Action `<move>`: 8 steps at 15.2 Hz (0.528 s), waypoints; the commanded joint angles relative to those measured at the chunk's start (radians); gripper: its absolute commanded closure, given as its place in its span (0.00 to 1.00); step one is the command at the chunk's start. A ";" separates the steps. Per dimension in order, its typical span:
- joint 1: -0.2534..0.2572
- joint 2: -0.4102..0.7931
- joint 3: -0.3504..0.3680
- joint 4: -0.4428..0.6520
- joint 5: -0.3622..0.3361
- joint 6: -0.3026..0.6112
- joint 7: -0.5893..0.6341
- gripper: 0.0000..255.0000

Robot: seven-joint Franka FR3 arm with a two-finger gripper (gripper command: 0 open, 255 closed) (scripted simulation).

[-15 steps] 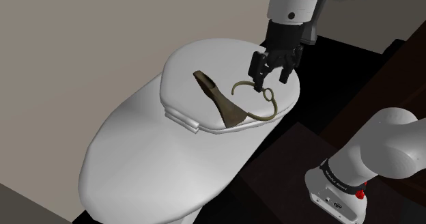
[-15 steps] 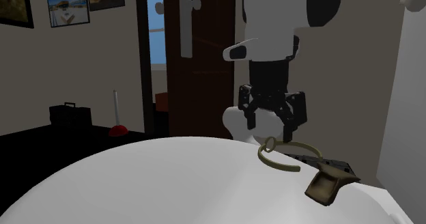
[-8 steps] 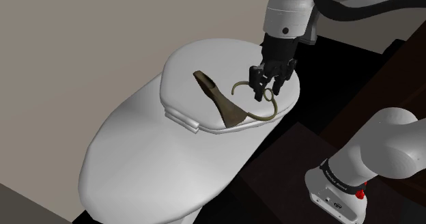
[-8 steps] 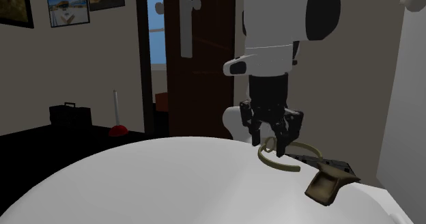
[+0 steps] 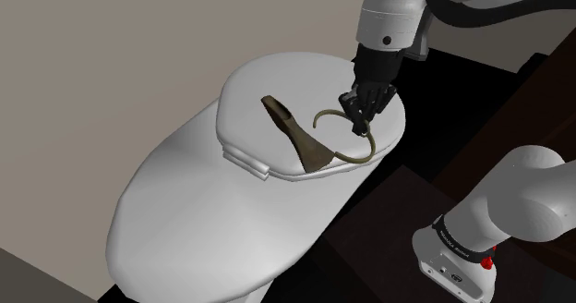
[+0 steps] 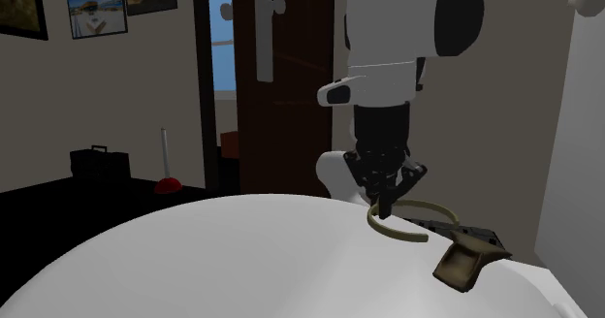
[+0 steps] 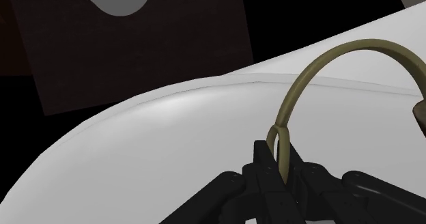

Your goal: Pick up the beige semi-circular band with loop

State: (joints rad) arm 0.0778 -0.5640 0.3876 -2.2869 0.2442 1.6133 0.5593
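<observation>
The black gripper (image 5: 358, 118) points down over the closed white toilet lid (image 5: 277, 75), and its two fingers are pressed together on the small loop (image 7: 276, 127) of the olive-tan band (image 5: 373, 144). In the wrist view the loop stands upright in the narrow slot between the fingertips, which clasp it from both sides, and the band's long curve arches up and away from the gripper (image 7: 276, 166) across the pale lid (image 7: 171, 141). The rest of the band (image 7: 328, 55) lies as an open half-ring on the lid just under and beside the gripper, with one end reaching out on the side away from the arm's base and the other curling back below the fingers toward the lid's edge. A brown wedge-shaped object (image 5: 300, 135) lies flat on the lid near the gripper, and its broad end is close to the band's lower arc; whether the two touch cannot be told. In the second exterior view the gripper (image 6: 386, 207) hangs straight down with its tips at the band (image 6: 393, 231), the brown wedge (image 6: 467, 258) sits nearer the camera than the fingers, and behind the gripper are a dark brown door (image 6: 291, 74), a red plunger (image 6: 167, 175) and framed pictures (image 6: 97, 6) on the wall.
</observation>
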 commanded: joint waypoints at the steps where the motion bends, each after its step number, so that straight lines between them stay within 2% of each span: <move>1: -0.002 0.006 0.003 -0.002 -0.002 -0.001 0.004 1.00; 8: -0.007 0.012 -0.011 0.096 -0.013 -0.092 0.012 1.00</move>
State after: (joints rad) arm 0.0711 -0.5528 0.3776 -2.2031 0.2320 1.5328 0.5693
